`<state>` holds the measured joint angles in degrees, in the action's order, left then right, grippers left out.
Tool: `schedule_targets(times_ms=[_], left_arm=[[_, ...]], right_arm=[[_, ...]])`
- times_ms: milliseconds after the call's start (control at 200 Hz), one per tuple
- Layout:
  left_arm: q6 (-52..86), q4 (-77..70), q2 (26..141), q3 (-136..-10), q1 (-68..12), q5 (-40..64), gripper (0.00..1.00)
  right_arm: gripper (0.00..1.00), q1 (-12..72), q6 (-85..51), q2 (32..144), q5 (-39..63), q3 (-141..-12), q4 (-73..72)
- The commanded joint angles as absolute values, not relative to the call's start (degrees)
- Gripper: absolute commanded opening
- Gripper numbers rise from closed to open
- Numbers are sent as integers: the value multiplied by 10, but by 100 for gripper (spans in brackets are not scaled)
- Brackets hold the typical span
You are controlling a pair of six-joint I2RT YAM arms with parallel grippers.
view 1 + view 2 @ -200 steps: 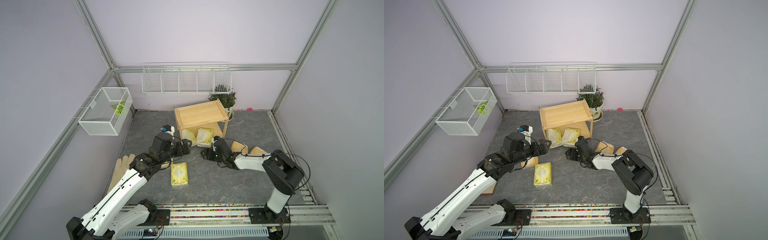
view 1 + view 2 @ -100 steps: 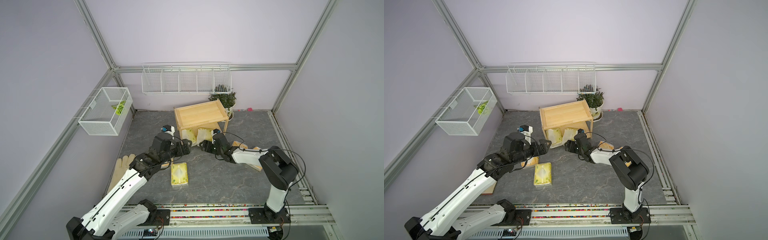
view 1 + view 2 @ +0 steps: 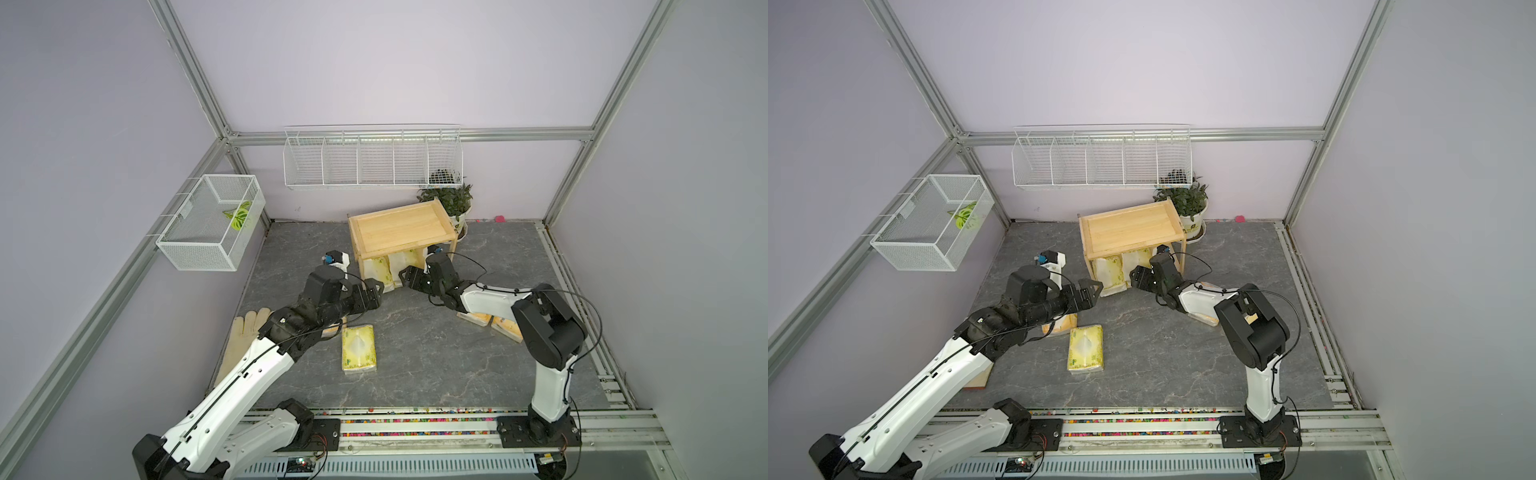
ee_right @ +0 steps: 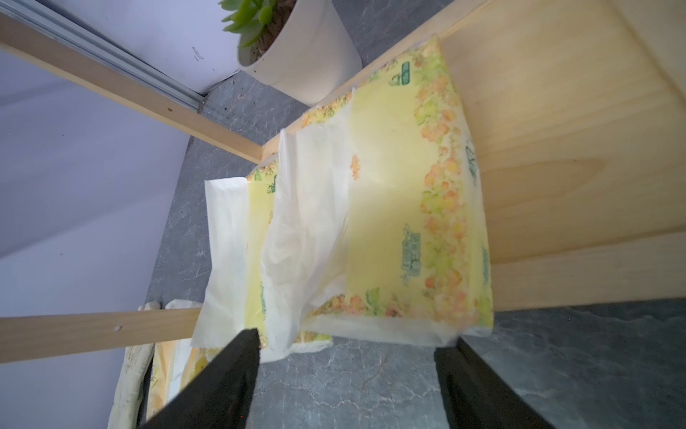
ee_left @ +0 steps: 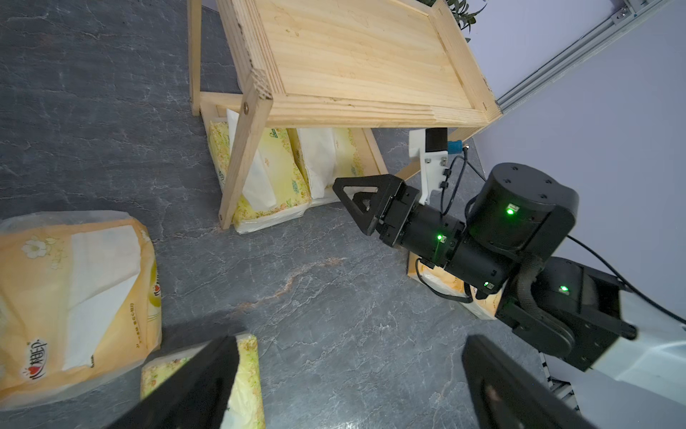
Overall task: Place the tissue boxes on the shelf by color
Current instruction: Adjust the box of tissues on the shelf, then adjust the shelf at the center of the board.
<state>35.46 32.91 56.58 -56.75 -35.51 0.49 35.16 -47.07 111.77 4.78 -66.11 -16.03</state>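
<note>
In both top views the shelf (image 3: pixel 400 250) (image 3: pixel 1133 249) stands at the back of the surface (image 3: pixel 415 345). Its top tray is bare, and 2 lemon packs (image 3: pixel 380 271) sit side by side on the lower tier. A 3rd lemon pack (image 3: pixel 358 348) lies flat, well in front of the shelf. The left fingers (image 3: pixel 374 287) hang wide and empty near the shelf's front left corner. An orange pack (image 3: pixel 335 331) shows under that arm. The right fingers (image 3: pixel 405 275) are at the lower tier's front. 2 more orange packs (image 3: pixel 478 319) lie under the right arm, and a glove (image 3: pixel 243 332) lies at the left edge.

In the left wrist view, the left fingers (image 5: pixel 200 379) stand wide with only bare surface between them. One of them hides part of the 3rd lemon pack (image 5: pixel 247 371), which lies just beside the orange pack (image 5: pixel 74 289). The right fingers (image 5: pixel 367 181) point at the shelved packs' ends.

In the right wrist view, the right fingers (image 4: pixel 222 379) are spread wide and grip nothing. Their tips are at the near end of a lemon pack (image 4: pixel 389 208) on the lower board (image 4: pixel 557 130); I cannot tell whether they touch it. White tissue sticks out of both shelved packs. A plant pot (image 4: pixel 304 63) stands behind.
</note>
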Motion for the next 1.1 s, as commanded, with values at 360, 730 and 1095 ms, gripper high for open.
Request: schedule_targets(times_ms=[360, 730, 1095], left_arm=[[346, 328, 557, -568, -352, 4, 100], [339, 330, 551, -592, -352, -31, 100], [338, 323, 559, -598, -352, -35, 100]], right_arm=[[79, 346, -456, 1007, 36, -574, -156], [80, 277, -416, 807, -6, -523, 44], [81, 79, -441, 810, 228, -546, 36]])
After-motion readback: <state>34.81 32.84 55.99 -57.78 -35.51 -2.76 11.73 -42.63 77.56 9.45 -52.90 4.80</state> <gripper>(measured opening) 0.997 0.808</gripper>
